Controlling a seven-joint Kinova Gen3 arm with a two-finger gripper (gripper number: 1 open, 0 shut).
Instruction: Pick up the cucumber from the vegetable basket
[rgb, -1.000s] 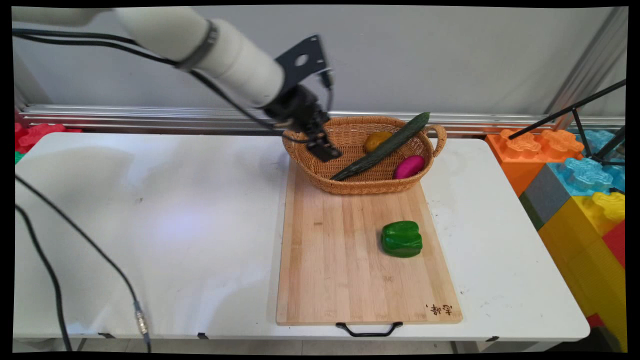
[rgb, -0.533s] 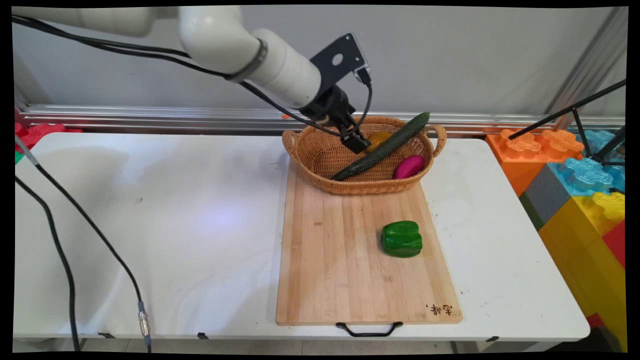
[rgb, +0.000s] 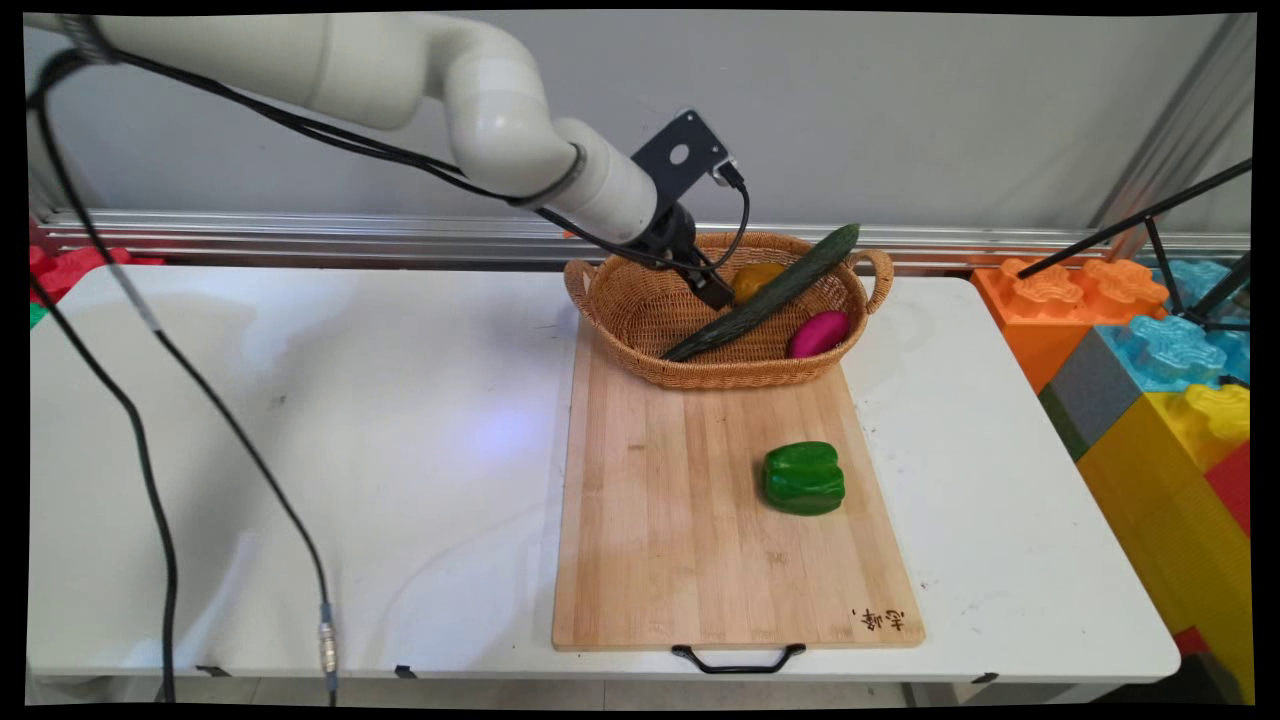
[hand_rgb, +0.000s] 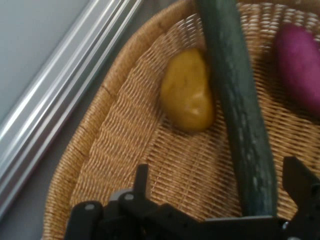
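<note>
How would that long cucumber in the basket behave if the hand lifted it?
The cucumber looks stiff, so it probably would not droop. It is long, so gripped near one end it may tilt. Its round body leans on the basket rim and could roll.

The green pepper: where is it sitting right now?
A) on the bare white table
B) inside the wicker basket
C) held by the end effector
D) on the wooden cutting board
D: the green pepper lies on the wooden cutting board, on the near side of the wicker basket, while the end effector is over the basket.
</note>
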